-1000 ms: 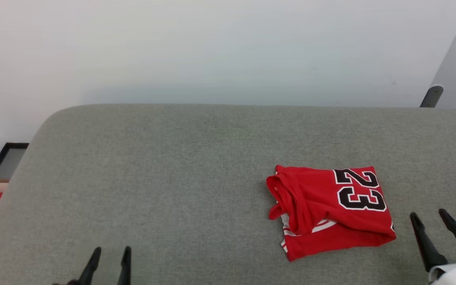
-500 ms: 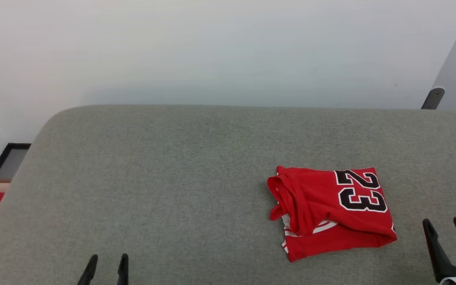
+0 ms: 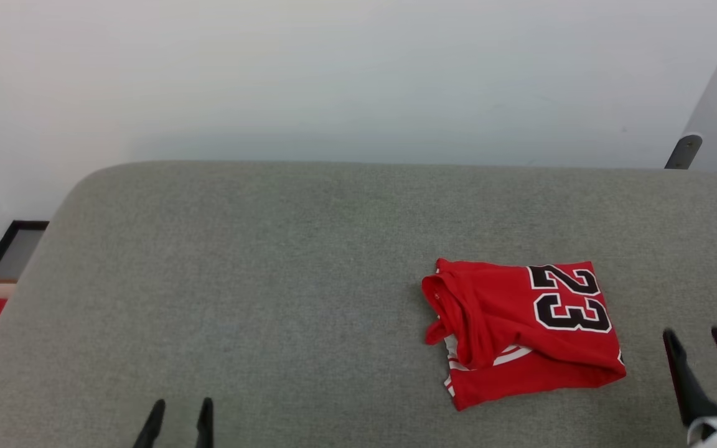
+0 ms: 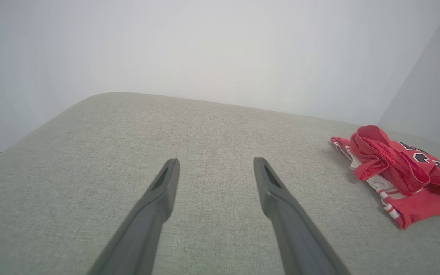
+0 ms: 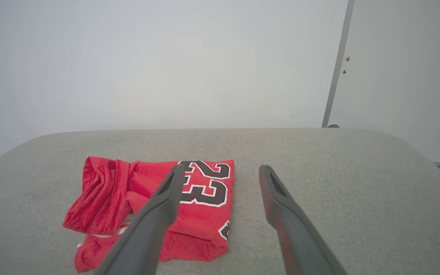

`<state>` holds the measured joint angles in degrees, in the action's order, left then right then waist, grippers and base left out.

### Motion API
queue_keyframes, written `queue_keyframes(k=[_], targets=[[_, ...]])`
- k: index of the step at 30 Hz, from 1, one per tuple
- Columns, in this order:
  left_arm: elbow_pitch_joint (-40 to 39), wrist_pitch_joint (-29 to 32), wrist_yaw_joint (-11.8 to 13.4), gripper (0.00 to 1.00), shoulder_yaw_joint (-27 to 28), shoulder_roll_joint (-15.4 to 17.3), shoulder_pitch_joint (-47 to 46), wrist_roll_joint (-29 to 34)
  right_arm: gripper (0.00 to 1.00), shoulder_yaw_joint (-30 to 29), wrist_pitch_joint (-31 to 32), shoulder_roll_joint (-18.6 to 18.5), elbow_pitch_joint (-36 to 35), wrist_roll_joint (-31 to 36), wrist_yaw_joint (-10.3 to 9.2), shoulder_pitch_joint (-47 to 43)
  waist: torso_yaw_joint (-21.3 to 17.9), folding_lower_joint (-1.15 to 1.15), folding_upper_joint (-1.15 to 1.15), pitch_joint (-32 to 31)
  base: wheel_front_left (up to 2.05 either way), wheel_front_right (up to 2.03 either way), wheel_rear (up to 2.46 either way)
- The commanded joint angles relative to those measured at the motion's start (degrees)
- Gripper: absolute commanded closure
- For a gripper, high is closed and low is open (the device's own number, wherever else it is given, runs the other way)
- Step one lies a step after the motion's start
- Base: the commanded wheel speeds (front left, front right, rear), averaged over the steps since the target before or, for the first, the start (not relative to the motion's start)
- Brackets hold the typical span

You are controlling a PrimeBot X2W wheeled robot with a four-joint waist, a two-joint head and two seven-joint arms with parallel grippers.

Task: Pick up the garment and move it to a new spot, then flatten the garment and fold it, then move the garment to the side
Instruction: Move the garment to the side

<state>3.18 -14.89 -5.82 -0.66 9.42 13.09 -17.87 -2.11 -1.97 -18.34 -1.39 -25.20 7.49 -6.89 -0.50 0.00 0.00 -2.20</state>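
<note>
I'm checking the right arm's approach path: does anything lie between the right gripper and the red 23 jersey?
Nothing visible does. Only bare grey cushion separates the open right gripper from the garment, whose near edge lies just to the gripper's left in the head view.

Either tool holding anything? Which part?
Nothing held. Left tool and right tool are open, both clear of the jersey lying on the grey cushion.

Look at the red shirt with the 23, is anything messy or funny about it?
Yes, a bit. The garment lies folded on the grey cushion, but its left end is bunched into a lumpy roll, and white striped trim pokes out underneath. The left gripper and right gripper are open, not touching it.
</note>
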Motion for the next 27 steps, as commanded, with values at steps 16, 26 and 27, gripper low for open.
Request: queue_keyframes(k=[16,26,27], targets=[[2.2,-0.3,-0.8,0.00,-4.5,-1.9,-9.2,1.0,0.00,10.4,34.5,-10.0,14.2,-9.3,-0.01,26.4,3.3,0.00,0.00,10.6,0.00,0.00,0.00],[2.8,-0.3,-1.4,0.00,-5.2,-2.7,-16.3,2.3,0.00,12.5,55.2,-12.5,19.2,-15.0,-0.02,34.3,4.7,0.00,0.00,18.0,0.00,0.00,0.00],[2.8,-0.3,-1.4,0.00,-5.3,-2.6,-17.1,2.7,0.00,13.0,56.1,-12.5,19.6,-15.3,-0.02,34.7,4.6,0.00,0.00,18.9,0.00,0.00,0.00]])
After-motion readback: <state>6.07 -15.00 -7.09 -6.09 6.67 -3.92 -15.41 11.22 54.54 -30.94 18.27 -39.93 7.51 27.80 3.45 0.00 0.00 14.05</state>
